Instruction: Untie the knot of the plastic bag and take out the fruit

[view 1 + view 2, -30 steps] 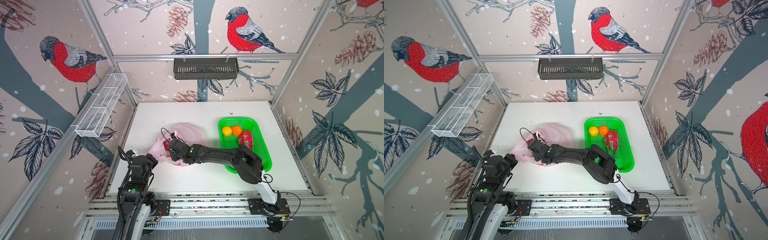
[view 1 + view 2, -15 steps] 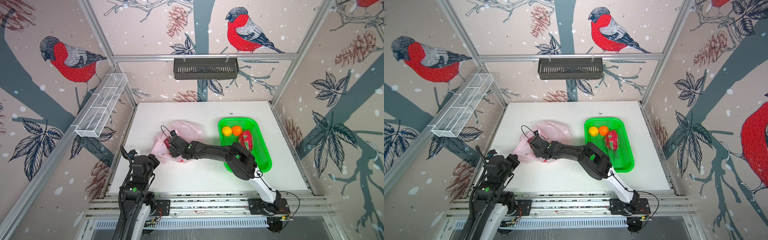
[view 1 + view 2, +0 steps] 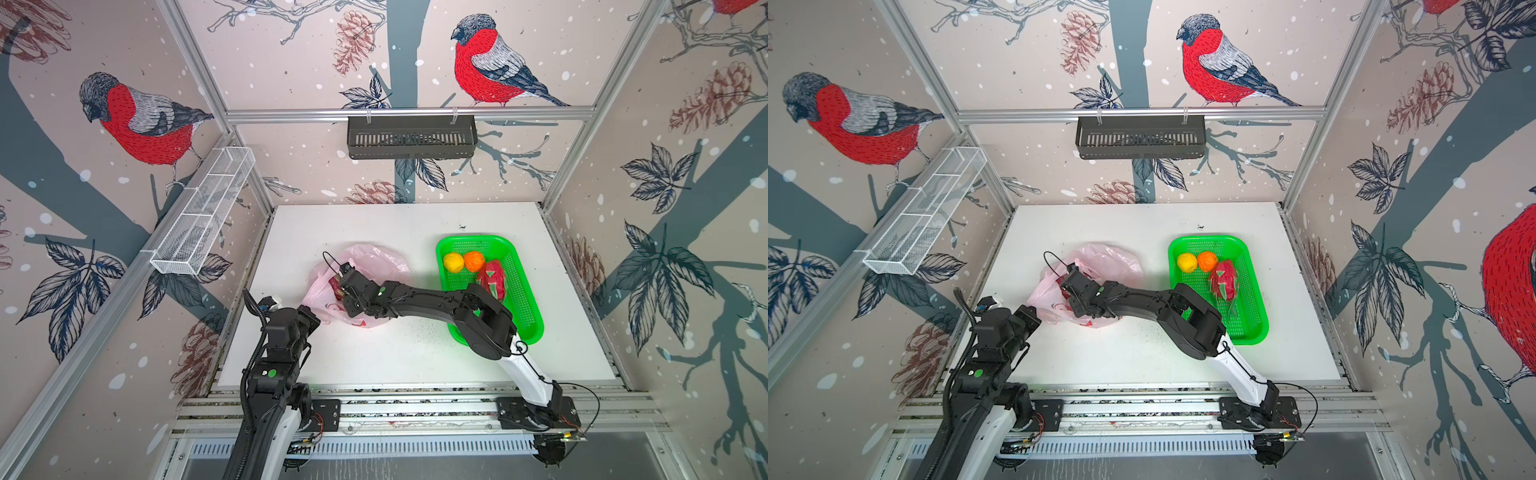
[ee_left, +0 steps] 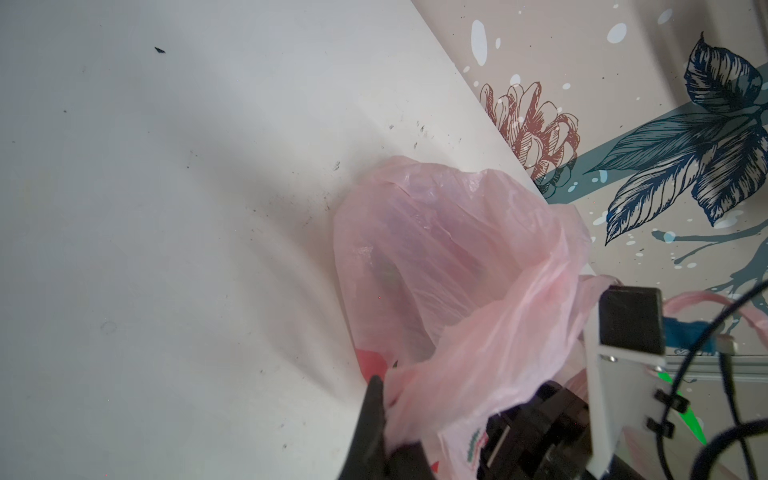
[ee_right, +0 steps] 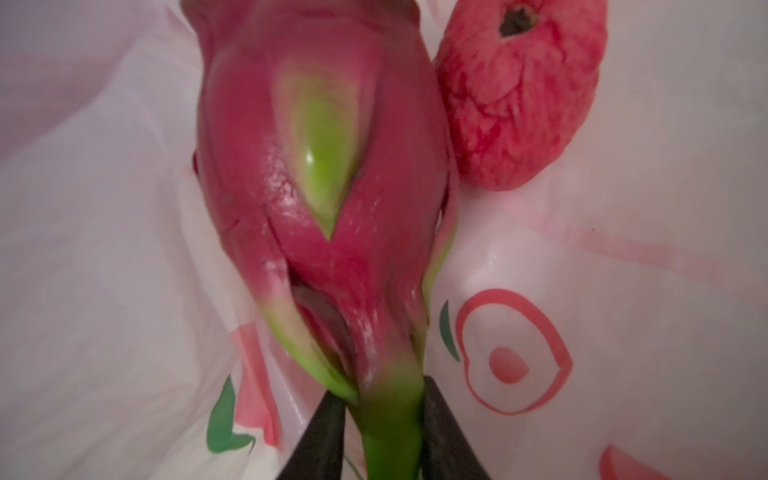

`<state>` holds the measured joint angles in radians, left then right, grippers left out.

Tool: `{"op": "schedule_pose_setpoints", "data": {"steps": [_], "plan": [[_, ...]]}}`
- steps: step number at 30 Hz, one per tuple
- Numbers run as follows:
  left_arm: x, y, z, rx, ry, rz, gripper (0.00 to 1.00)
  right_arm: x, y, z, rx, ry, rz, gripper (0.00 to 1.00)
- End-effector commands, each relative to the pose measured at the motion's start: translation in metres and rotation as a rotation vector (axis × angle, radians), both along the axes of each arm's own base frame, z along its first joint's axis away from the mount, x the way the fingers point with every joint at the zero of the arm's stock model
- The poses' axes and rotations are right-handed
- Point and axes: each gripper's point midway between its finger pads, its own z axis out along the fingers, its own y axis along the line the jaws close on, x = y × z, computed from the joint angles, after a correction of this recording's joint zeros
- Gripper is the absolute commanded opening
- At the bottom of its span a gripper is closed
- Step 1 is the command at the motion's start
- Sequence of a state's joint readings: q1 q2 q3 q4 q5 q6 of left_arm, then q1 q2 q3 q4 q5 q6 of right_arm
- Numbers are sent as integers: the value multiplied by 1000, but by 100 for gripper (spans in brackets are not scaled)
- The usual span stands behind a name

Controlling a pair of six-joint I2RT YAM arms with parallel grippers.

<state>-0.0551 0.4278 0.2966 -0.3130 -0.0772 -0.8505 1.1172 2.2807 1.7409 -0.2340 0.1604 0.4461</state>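
Observation:
The pale pink plastic bag lies open at the table's middle left. My right gripper reaches across into its mouth and is closing on the green tip of a magenta dragon fruit inside. A round red fruit lies beside that dragon fruit in the bag. My left gripper is shut on the bag's near edge. The knot does not show in any view.
A green mesh basket stands at the right and holds a yellow fruit, an orange and a dragon fruit. My right arm's elbow hangs over the basket's front corner. Walls close in the table.
My right arm has shifted slightly at the bag's mouth, with its elbow swinging a little left and back. The bag's near side has been pulled flatter. The left arm has stayed put.

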Motion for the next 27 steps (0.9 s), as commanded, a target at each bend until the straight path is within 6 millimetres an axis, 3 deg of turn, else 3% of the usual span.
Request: {"op": "schedule_pose_setpoints", "data": {"steps": [1,9,17,27], "plan": [[10,8,13,31,-69,38,0,-8,-4,11,9,-1,5,23],[13,17,20,62,-104,80,0,-24,-24,25,-3,-2,8,11],[10,23,16,81,-105,106,0,-37,-40,43,-5,0,6,8],[10,22,17,80,-111,99,0,-58,-71,12,-76,68,-11,8]]}}
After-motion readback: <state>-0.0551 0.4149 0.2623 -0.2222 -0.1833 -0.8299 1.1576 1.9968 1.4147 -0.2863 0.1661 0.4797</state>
